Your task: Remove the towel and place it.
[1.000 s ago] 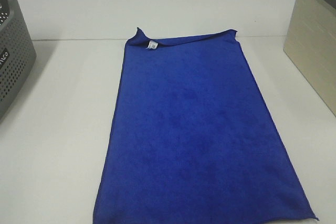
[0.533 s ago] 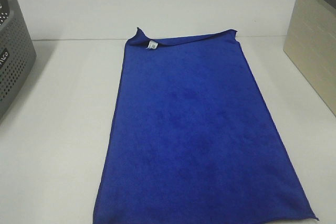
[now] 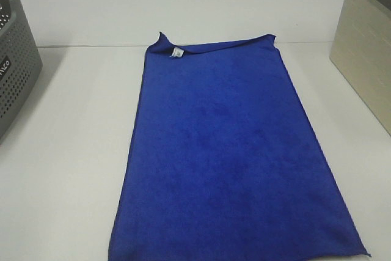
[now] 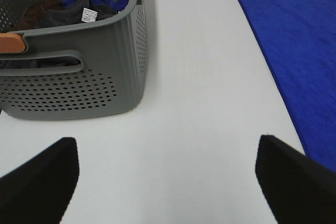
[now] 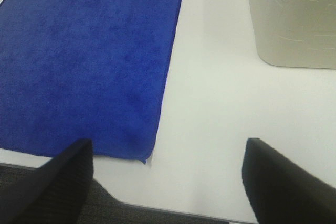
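Left hand [image 4: 163,177] spread over white table [image 4: 199,93], right hand [image 5: 165,177] too — towel [image 3: 229,157] flat

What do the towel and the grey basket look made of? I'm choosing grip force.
Towel: soft blue cloth, likely microfibre; matte fuzzy nap, stitched hem, limp folded far edge. Grey basket: apparently moulded plastic; smooth, slightly glossy rigid walls with regular punched holes and a handle slot.
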